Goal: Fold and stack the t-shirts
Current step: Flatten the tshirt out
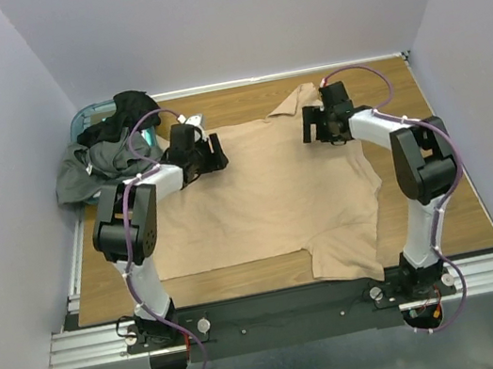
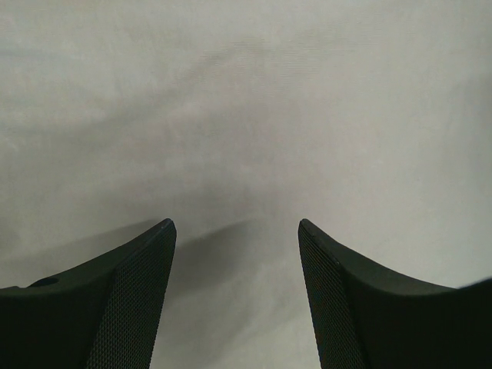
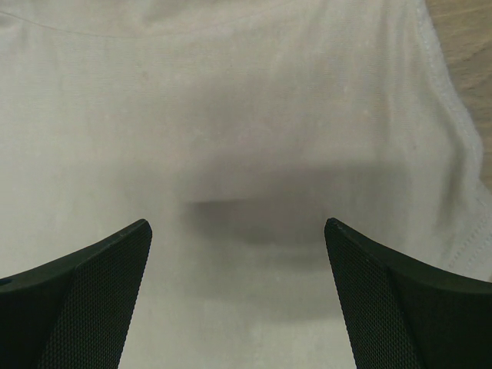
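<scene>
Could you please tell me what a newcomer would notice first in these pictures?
The tan t-shirt spread flat across the middle of the table dominates. Both the left claw and the right claw are poised open over its far half. The dark shirts lie heaped over the teal basket at the far left corner.
</scene>
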Robot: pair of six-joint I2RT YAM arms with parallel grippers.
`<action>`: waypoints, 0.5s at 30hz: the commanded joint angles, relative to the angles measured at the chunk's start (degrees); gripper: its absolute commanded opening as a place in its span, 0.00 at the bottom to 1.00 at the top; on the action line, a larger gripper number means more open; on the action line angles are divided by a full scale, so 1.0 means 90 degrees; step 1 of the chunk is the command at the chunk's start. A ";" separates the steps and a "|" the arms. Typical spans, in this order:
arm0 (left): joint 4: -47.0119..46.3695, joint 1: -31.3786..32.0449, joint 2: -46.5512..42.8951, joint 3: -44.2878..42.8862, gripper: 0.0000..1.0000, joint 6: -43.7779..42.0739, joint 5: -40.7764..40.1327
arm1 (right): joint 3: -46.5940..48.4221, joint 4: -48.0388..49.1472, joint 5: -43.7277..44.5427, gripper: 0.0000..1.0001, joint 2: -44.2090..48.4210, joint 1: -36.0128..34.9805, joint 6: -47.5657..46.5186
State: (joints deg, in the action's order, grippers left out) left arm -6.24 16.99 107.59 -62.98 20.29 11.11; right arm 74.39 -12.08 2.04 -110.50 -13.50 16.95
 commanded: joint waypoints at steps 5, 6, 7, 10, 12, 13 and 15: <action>0.0166 -0.0003 0.0633 -0.0668 0.73 -0.0087 0.0239 | 0.0406 0.0111 0.0193 1.00 -0.0701 0.0327 0.0157; 0.0156 -0.0003 0.0691 -0.0765 0.73 -0.0068 0.0307 | 0.0406 0.0102 0.0164 1.00 -0.0740 0.0386 0.0225; 0.0166 -0.0003 0.0769 -0.0814 0.73 -0.0058 0.0318 | 0.0406 0.0102 0.0115 1.00 -0.0759 0.0454 0.0255; 0.0283 -0.0003 0.1023 -0.1078 0.73 -0.0019 0.0357 | 0.0435 0.0024 0.0134 1.00 -0.0867 0.0679 0.0324; 0.0312 -0.0003 0.1209 -0.1263 0.72 0.0020 0.0474 | 0.0504 -0.0054 0.0163 1.00 -0.0955 0.0835 0.0353; 0.0312 0.0006 0.1277 -0.1332 0.73 0.0040 0.0522 | 0.0523 -0.0103 0.0144 1.00 -0.0974 0.0884 0.0372; 0.0332 0.0036 0.1443 -0.1527 0.73 0.0089 0.0610 | 0.0582 -0.0142 0.0125 1.00 -0.1052 0.1050 0.0382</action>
State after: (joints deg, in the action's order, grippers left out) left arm -4.89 16.99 117.40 -74.08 20.40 14.02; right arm 78.63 -11.05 2.22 -116.62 -6.55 19.22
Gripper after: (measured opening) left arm 0.725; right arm 0.997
